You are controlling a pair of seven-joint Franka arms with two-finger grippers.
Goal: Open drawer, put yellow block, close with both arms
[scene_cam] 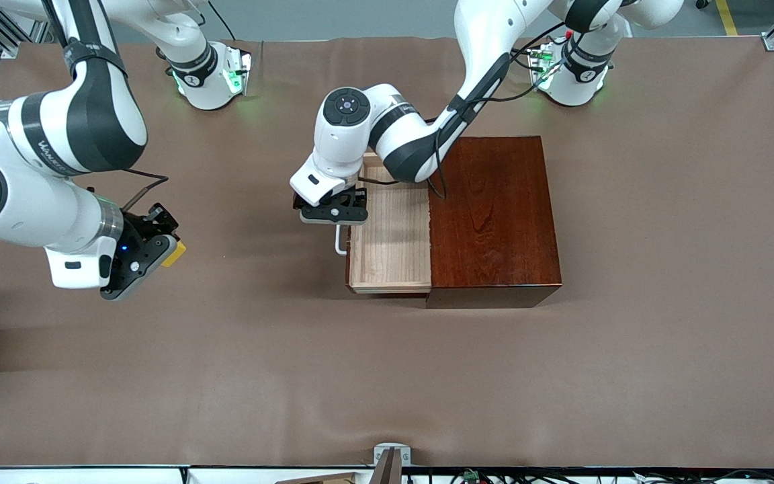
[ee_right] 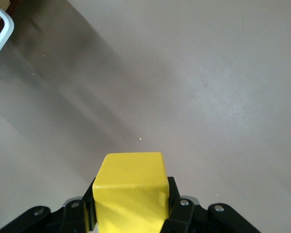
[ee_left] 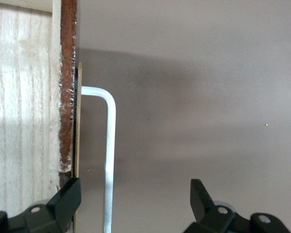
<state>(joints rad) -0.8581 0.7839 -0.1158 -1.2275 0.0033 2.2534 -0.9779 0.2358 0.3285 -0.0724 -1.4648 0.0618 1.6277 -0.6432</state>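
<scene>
The drawer [scene_cam: 392, 235] stands pulled out of the dark reddish-brown box [scene_cam: 494, 215], and its pale tray is bare inside. My left gripper [scene_cam: 333, 210] hangs over the drawer's white handle [scene_cam: 340, 240]. In the left wrist view this gripper [ee_left: 134, 199] is open, with the handle [ee_left: 109, 145] between its fingers [ee_left: 68, 198] but touching neither. My right gripper [scene_cam: 158, 251] is up over the table toward the right arm's end, shut on the yellow block [scene_cam: 175, 254]. The block [ee_right: 131, 187] fills the gap between that gripper's [ee_right: 131, 206] pads.
Brown matting [scene_cam: 387, 376] covers the whole table. The box sits near the middle, with the open drawer facing the right arm's end. The drawer handle [ee_right: 2, 30] shows at the edge of the right wrist view. A small metal bracket [scene_cam: 392, 457] sits at the table edge nearest the front camera.
</scene>
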